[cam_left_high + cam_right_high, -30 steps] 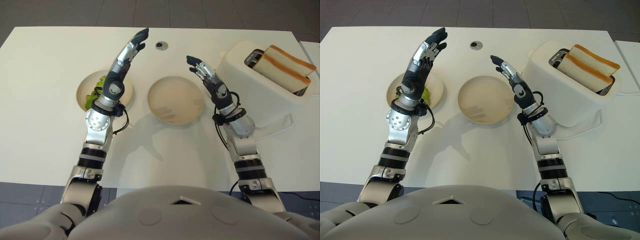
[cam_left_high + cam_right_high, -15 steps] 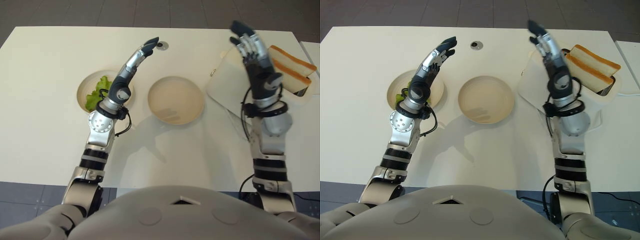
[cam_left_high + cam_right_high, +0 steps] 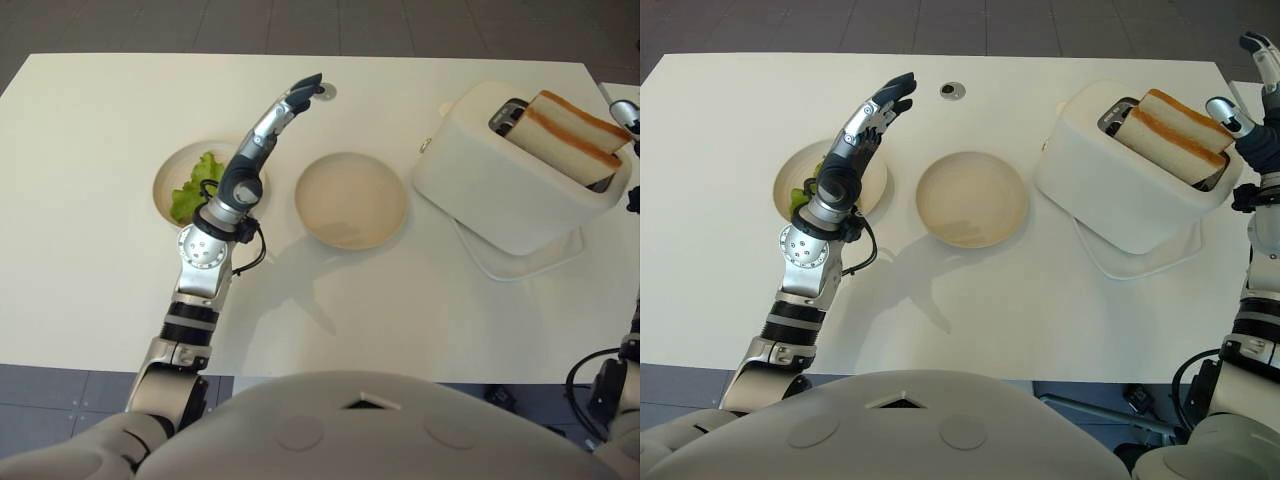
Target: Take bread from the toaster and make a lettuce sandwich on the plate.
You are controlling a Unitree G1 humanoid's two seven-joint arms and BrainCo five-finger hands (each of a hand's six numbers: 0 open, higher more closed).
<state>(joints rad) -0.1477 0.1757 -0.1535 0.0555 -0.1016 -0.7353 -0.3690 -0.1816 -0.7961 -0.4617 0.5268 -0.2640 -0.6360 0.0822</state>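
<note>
A white toaster stands at the table's right with two slices of bread sticking out of its slots. The empty round plate lies mid-table. Left of it a bowl holds green lettuce. My left hand hangs open above the gap between bowl and plate, fingers stretched toward the far edge, holding nothing. My right hand is raised at the right edge just beyond the toaster, fingers spread upward and thumb close to the bread, touching nothing that I can see.
A small round grommet sits in the tabletop behind the plate. A loop of white cord pokes out from under the toaster's near side. Another table's corner shows at the far right. Bare tabletop lies in front of the plate.
My right hand has swung from beside the plate, up over the toaster, to its far right side. The toaster has stayed where it was. My left hand has swung slightly to the right.
</note>
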